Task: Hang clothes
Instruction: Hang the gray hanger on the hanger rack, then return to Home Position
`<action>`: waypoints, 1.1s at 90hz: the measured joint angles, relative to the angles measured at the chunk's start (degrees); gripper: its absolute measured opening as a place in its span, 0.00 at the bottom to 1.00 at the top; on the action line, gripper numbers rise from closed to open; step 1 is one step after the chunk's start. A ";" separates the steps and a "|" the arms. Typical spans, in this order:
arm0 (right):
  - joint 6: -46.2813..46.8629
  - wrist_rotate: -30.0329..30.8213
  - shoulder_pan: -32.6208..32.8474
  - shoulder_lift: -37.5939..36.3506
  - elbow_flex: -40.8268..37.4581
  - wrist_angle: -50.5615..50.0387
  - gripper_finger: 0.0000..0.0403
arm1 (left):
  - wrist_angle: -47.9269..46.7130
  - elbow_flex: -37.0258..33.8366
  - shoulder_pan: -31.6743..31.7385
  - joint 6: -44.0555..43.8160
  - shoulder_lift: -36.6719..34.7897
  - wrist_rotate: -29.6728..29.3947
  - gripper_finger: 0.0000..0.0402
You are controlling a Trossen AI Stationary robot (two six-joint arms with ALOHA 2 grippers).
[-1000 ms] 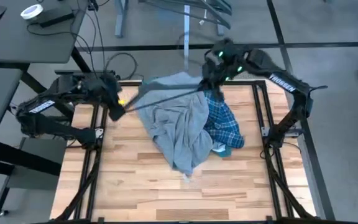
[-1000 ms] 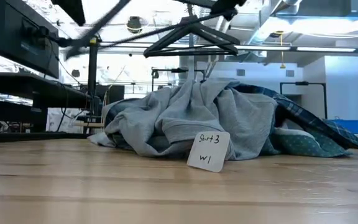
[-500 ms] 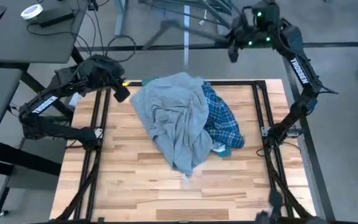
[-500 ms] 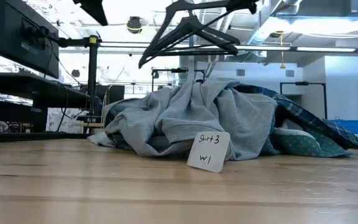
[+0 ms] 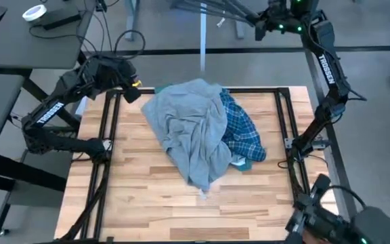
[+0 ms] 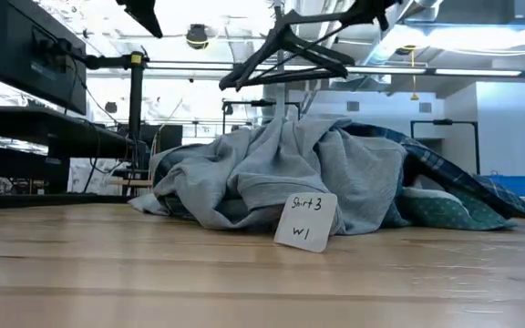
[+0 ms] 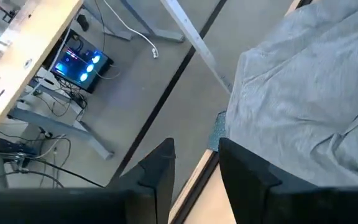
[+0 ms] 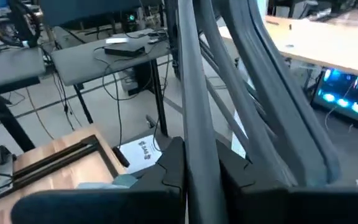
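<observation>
The clothes lie heaped mid-table. The grey tee (image 5: 188,129) is on top, the blue-white plaid shirt (image 5: 244,134) lies under its right side, and a green bit (image 5: 242,163) shows at the near edge. My right gripper (image 5: 261,26) is high beyond the table's far edge, shut on a thin dark hanger (image 6: 285,56). My left gripper (image 5: 131,93) stands open at the far left corner, beside the tee's far edge (image 7: 291,93), with nothing between its fingers (image 7: 157,180). My right gripper pinches one thin bar of the hanger (image 8: 199,146) between its two fingers, which lie across the bar. Which part of the hanger this bar is, I cannot tell. The hanger is lifted clear, high beyond the table's far edge.
A white card (image 6: 303,221) marked "Shirt 3" leans on the heap's near side. Dark frame rails (image 5: 107,135) run along the table's left and right sides. A rack's metal legs (image 5: 202,34) stand beyond the far edge. A dark rounded shape (image 5: 344,220) shows at the near right corner.
My right gripper has risen and gone past the table's far edge, carrying the hanger up off the heap. The hanger's long end no longer reaches my left gripper, which has gone a little toward the far edge. The clothes have stayed put.
</observation>
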 joint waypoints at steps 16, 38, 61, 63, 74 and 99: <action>0.78 1.61 0.06 1.89 -0.02 0.90 0.14 | -0.04 0.00 0.03 0.87 0.00 -0.03 0.26; 0.79 1.12 -0.36 -6.45 0.03 -16.79 0.48 | -2.75 -0.02 0.03 -5.68 -1.07 2.70 0.26; 1.40 2.44 11.75 -17.45 -6.84 -34.73 0.42 | -2.69 -0.02 -0.08 -11.75 -1.69 25.13 0.17; 2.16 3.53 13.78 -18.77 -9.55 -33.87 0.37 | -2.65 -0.02 -0.10 -12.55 -1.61 26.89 0.15; 7.42 8.03 23.18 -28.83 -33.13 -15.40 0.08 | -1.31 -1.07 -1.02 -15.36 -1.49 32.37 0.02; 27.82 8.92 34.04 -54.91 -82.89 25.48 0.09 | -2.52 -1.87 -3.88 -21.25 -1.75 31.93 0.06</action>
